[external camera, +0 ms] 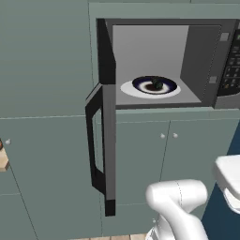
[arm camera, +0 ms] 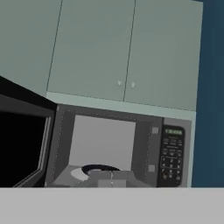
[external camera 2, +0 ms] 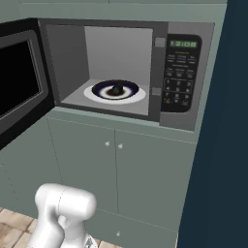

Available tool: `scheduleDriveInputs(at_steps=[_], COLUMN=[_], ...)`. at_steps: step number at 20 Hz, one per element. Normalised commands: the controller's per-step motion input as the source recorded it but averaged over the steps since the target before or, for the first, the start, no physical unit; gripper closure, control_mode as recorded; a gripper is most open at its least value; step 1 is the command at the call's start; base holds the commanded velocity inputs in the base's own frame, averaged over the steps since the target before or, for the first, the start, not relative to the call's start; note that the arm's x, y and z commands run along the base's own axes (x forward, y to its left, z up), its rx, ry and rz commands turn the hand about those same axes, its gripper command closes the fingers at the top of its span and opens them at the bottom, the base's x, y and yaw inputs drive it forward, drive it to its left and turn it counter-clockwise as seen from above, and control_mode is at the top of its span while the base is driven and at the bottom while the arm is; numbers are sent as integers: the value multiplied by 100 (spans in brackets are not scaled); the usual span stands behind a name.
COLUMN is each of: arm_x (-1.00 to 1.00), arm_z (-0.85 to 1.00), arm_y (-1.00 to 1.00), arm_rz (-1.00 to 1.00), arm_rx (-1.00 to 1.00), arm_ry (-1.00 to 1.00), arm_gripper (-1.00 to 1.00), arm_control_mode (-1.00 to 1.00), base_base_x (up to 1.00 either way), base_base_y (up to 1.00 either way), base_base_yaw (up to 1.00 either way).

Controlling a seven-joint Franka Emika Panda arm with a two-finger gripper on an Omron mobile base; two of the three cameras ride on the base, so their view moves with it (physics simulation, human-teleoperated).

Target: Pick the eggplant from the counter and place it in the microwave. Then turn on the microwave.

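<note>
Microwave (external camera 2: 181,72), door (external camera: 104,140) open; display was read as 12:00.
Eggplant (external camera 2: 116,90) was set on plate (external camera 2: 138,96); gripper (arm camera: 111,177) pressed together, empty.

We are in a kitchen. We see a built-in microwave (external camera 2: 126,72) set among grey-green cabinet fronts (external camera 2: 121,174) with small round knobs (external camera 2: 113,144).

Rendered scene under even, diffuse light with no visible source. The microwave (external camera: 159,65) cavity is brightest on its far wall and dimmer along its right wall. Its open door (external camera 2: 19,82) window reads flat black, without glare. Shadows are faint and soft. All views are low-resolution, with slightly blurred edges.
</note>
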Motion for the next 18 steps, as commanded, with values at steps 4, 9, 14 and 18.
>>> scheduleDriveInputs(at_steps=[4, 9, 14, 18], arm_x=[-39, -31, -13, -15], arm_z=[0, 0, -2, 0], arm_y=[20, 22, 25, 27], arm_rz=[-3, -4, -7, -7], arm_rx=[-4, -4, -3, -3], arm_ry=[-9, -6, 0, 0], arm_gripper=[100, 100, 100, 100], arm_control_mode=[-100, -100, -100, -100], base_base_x=[0, 0, 0, 0], base_base_y=[0, 0, 0, 0], base_base_yaw=[0, 0, 0, 0])
